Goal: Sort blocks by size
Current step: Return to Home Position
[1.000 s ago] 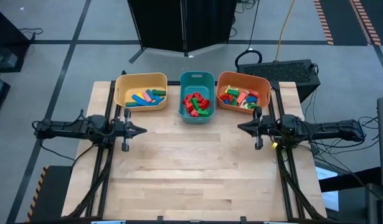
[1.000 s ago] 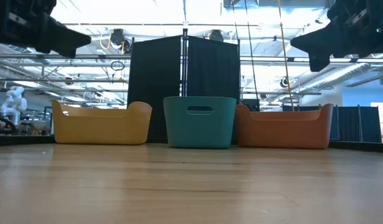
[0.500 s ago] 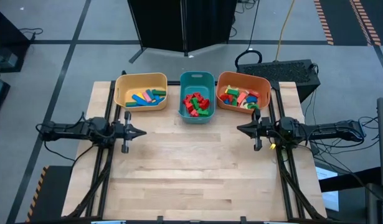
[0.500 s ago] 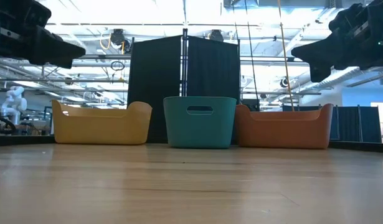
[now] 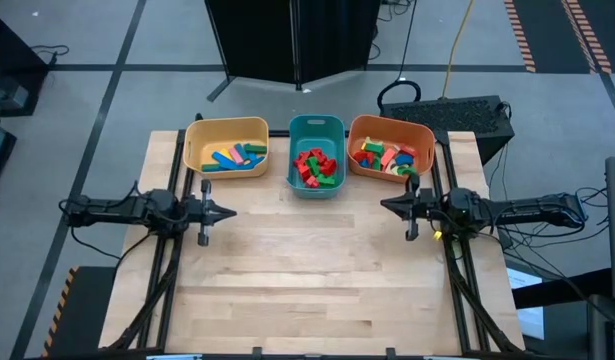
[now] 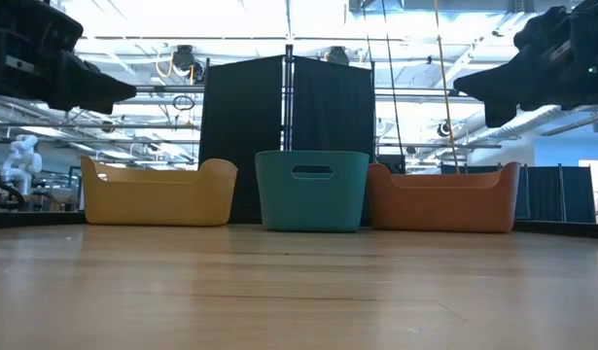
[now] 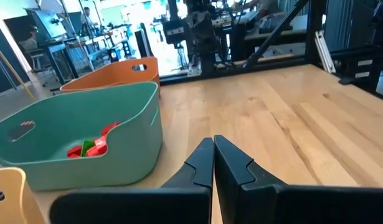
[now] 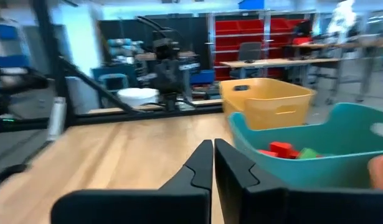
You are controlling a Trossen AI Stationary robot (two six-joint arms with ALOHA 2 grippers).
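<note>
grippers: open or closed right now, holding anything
left gripper: closed, empty, above the left side of the table
right gripper: closed, empty, above the table's right side

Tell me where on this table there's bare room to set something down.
The far edge is crowded: the yellow bin, teal bin and orange bin stand in a row, all holding blocks. In front of them the wooden table is bare to its near edge, including the wide gap between the left gripper and the right gripper, both shut.
</note>
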